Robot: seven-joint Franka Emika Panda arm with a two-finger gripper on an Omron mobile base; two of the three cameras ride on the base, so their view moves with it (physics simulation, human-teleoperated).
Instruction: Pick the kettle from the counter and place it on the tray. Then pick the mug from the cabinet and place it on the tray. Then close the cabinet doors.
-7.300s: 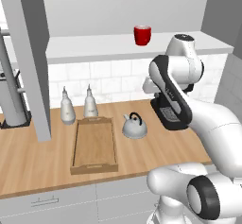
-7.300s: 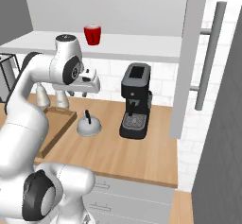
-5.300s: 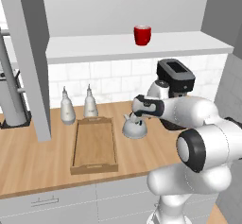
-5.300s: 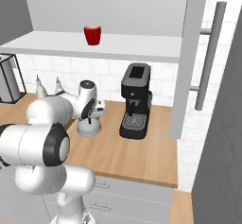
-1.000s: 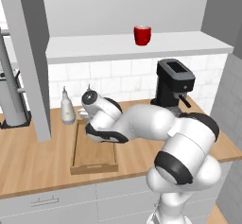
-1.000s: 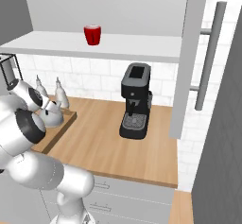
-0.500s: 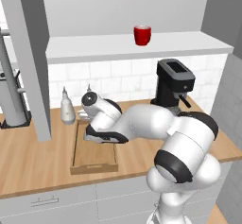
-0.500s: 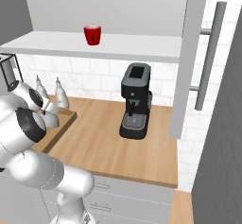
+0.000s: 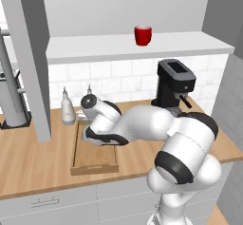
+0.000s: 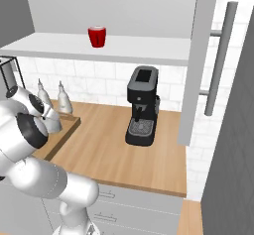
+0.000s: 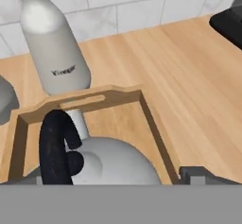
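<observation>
- Your kettle [image 11: 101, 164] is sitting inside the tray [image 11: 151, 119] on the bench [image 11: 189, 81].
- Your fingers [image 11: 118, 178] are standing wide apart at either side of it, gripping nothing.
- A vinegar bottle [image 11: 54, 48] is standing at 12 o'clock beyond the tray's rim.

The arm [image 9: 156, 124] is showing glossy white, rounded shell segments, bulging like smooth capsules. Dark charcoal rings are marking the joints, one broad band wrapping the big elbow [image 9: 182, 158] and another circling the wrist. The pincer body [image 9: 102, 137] is looking white and blocky beneath the white wrist.
</observation>
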